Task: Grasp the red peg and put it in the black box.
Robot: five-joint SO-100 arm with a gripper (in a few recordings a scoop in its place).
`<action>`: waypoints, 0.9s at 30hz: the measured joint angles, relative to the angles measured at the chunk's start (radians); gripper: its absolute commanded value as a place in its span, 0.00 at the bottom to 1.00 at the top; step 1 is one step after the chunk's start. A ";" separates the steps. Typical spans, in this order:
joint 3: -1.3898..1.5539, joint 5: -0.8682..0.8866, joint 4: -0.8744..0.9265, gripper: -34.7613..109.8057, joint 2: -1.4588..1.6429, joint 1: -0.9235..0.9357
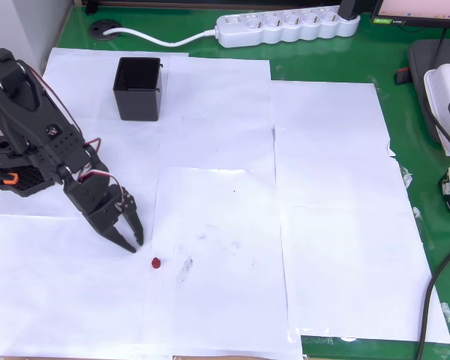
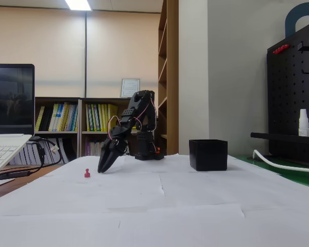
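The red peg [image 1: 156,263] [image 2: 87,173] is a tiny dark-red knob standing on the white paper. My black gripper [image 1: 133,244] [image 2: 101,169] points down at the paper just up and left of the peg in the overhead view, a short gap apart from it. Its fingers lie close together with nothing between them. The black box [image 1: 138,88] [image 2: 208,155] stands upright with its top uncovered at the far left of the paper, well behind the gripper in the overhead view and off to the right in the fixed view.
White paper sheets [image 1: 232,225] cover a green table. A white power strip [image 1: 289,26] with its cable lies at the back edge. A laptop [image 2: 5,134] sits at the left in the fixed view, a black pegboard [image 2: 293,98] at the right.
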 measured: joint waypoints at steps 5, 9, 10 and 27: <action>-0.087 0.006 -0.181 0.24 0.000 -0.023; -0.155 0.014 -0.341 0.24 0.003 -0.052; -0.178 0.017 -0.391 0.24 0.008 -0.058; -0.225 -0.055 -0.756 0.24 0.298 -0.069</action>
